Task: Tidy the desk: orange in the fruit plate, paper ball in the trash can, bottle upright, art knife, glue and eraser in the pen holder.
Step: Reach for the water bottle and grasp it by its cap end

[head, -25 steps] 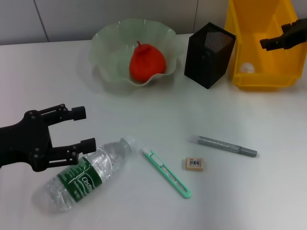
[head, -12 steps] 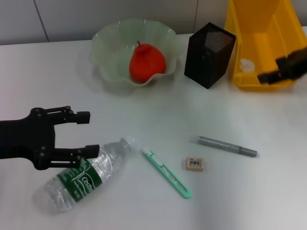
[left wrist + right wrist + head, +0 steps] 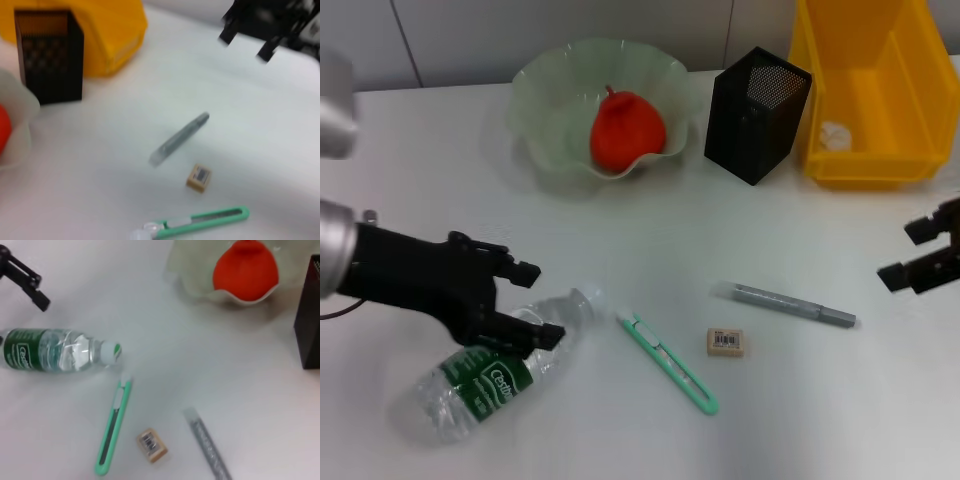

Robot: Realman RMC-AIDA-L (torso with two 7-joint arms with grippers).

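A clear water bottle (image 3: 485, 378) with a green label lies on its side at the front left; it also shows in the right wrist view (image 3: 55, 357). My left gripper (image 3: 540, 305) is open, its fingers still well above the bottle. A green art knife (image 3: 668, 360), a tan eraser (image 3: 725, 342) and a grey glue stick (image 3: 785, 303) lie on the table in the front middle. The orange (image 3: 628, 130) sits in the green fruit plate (image 3: 550, 90). The paper ball (image 3: 835, 133) lies in the yellow bin (image 3: 870, 170). My right gripper (image 3: 920, 255) is open and empty over the right edge.
The black mesh pen holder (image 3: 755, 115) stands between the plate and the bin. The left wrist view shows the glue stick (image 3: 180, 139), eraser (image 3: 199, 178), knife (image 3: 200, 220) and the right gripper (image 3: 265, 25) farther off.
My left gripper has moved right and down, but is still well above the bottle. My right gripper has left the yellow bin and come forward to the table's right edge.
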